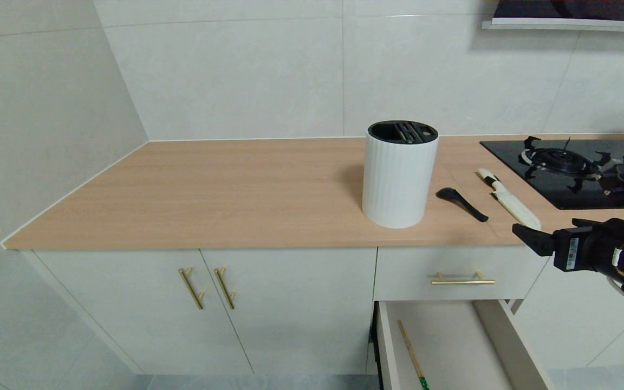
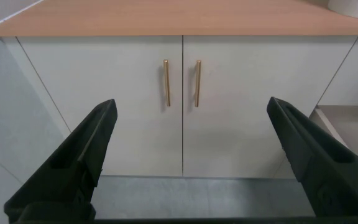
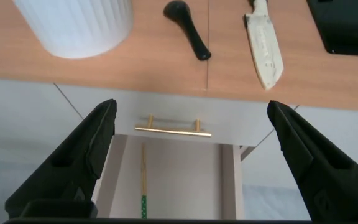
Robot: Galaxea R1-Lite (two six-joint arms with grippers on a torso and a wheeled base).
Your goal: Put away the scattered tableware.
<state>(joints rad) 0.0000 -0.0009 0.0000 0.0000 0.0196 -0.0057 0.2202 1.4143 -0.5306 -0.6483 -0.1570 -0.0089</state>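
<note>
Head view: spoon (image 1: 461,203) and knife (image 1: 508,199) are lying right of the holder (image 1: 400,173), awaiting pickup; left wrist view: left gripper (image 2: 190,158) is hanging spread before cupboard doors (image 2: 129,112), apparently parked; right wrist view: right gripper (image 3: 191,158) is hovering spread over the open drawer (image 3: 182,180), probably their destination.

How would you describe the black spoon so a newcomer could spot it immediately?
Find the white ribbed holder on the wooden countertop, left of the gas hob. The black spoon lies between that holder and the pale knife. It alone is all black, with a rounded bowl.
</note>
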